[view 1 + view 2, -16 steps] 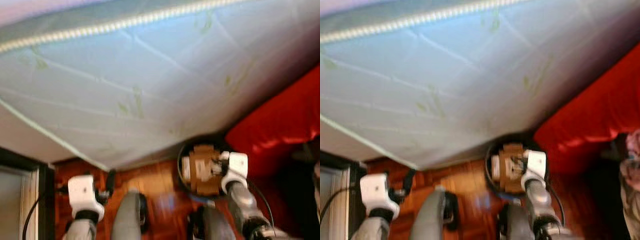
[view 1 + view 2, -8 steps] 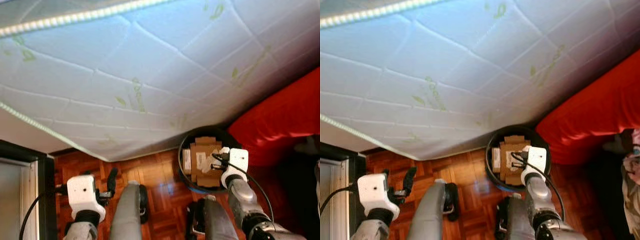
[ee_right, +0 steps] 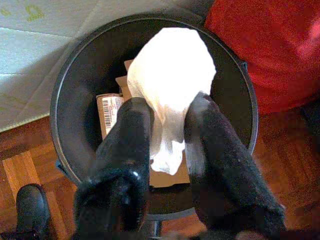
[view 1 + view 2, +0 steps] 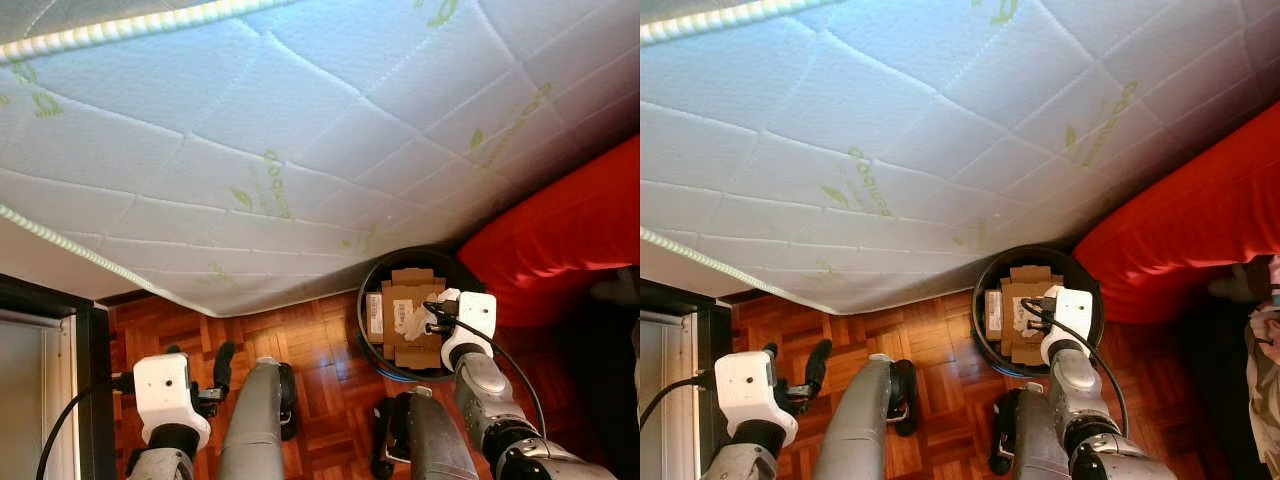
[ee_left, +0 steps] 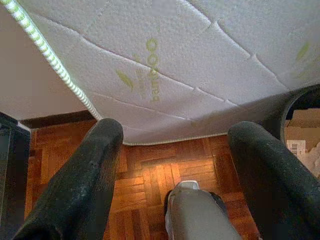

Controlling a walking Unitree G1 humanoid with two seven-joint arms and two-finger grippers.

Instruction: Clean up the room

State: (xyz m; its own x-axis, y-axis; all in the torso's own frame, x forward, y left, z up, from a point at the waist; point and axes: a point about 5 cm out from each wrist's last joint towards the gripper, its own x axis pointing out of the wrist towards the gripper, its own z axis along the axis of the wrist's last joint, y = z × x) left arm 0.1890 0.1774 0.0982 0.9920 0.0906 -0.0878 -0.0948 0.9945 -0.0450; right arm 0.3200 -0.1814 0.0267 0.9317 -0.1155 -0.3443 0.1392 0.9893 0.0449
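A round black bin (image 4: 368, 330) stands on the parquet at the foot of the mattress, with flat cardboard pieces (image 4: 405, 290) and a labelled box inside. My right gripper (image 3: 169, 107) hangs over the bin's opening, shut on a crumpled white tissue (image 3: 170, 75), which also shows as the tissue (image 4: 415, 320) above the cardboard. My left gripper (image 5: 175, 129) is low on the left over the wooden floor, open with nothing between its fingers (image 4: 222, 358).
A large white quilted mattress (image 4: 300, 130) with green leaf prints overhangs the floor ahead. A red cushion or sofa (image 4: 560, 240) lies right of the bin. A dark frame (image 4: 90, 370) stands at the left. My legs (image 4: 255, 420) are below.
The blur has gone and the whole picture has shifted a little as the camera moved. My right gripper stays over the bin with the tissue; the left arm hangs much as before.
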